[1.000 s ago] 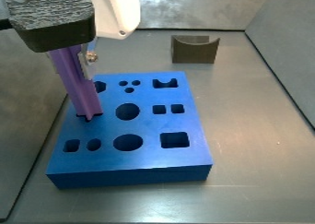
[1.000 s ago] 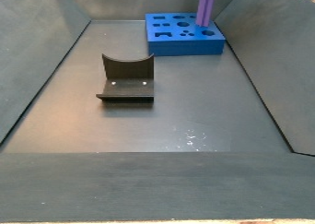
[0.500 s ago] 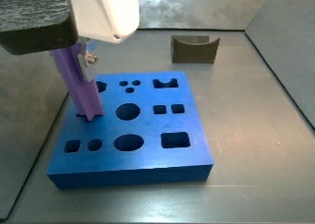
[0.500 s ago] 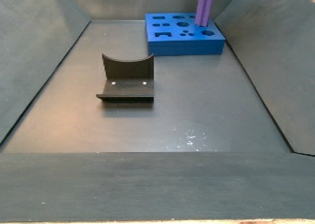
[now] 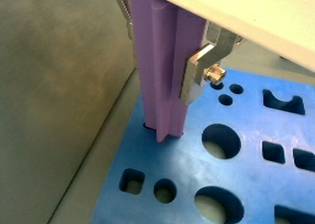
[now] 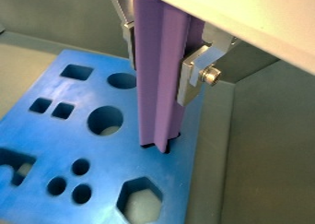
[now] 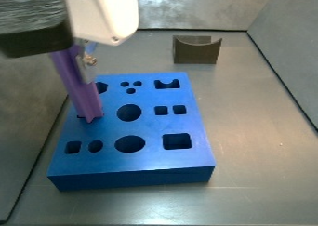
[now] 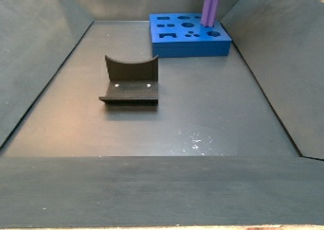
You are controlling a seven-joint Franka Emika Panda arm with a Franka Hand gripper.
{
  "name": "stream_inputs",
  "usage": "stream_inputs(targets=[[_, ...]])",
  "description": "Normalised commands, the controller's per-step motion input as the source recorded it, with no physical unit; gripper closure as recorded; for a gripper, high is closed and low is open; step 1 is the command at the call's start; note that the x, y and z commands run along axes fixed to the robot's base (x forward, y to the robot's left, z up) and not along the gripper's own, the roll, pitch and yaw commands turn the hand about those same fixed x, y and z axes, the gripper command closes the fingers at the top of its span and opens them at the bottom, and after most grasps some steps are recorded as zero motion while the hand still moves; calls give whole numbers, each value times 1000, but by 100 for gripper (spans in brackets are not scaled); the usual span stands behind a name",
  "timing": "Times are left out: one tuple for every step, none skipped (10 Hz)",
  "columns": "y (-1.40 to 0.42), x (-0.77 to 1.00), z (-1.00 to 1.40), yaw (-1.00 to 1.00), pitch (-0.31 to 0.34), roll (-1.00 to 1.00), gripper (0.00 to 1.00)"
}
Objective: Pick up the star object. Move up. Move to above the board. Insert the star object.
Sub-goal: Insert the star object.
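The star object (image 5: 163, 76) (image 6: 157, 80) is a tall purple post, held upright with my gripper (image 5: 160, 45) (image 6: 157, 53) shut on its upper part. A silver finger (image 5: 193, 73) (image 6: 192, 76) presses flat against its side. Its lower end is over a hole at the edge of the blue board (image 5: 185, 177) (image 6: 185, 172). In a side view the star object (image 7: 82, 90) rises above the board (image 7: 149, 127) near its left edge under the gripper (image 7: 72, 51). Far off, the star object (image 8: 211, 7) is over the board (image 8: 190, 47).
The dark fixture (image 7: 196, 48) (image 8: 129, 82) stands on the grey floor away from the board. Sloping grey walls (image 8: 38, 73) enclose the floor. Several other shaped holes (image 7: 129, 111) open in the board's top.
The gripper's body has shifted slightly left in the side view. The star object stays upright with its lower end at the same hole.
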Motion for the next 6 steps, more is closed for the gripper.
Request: stream_inputs(targets=[[-163,486,-1000,-466,27,7,100],[17,851,-954,-160,123,0,100],[249,531,-751,0,149,0,100],[169,46,-180,163,9,0,100],[157,-20,-143,374,0,-136,100],[0,-40,-200,540,-30,-51,100]])
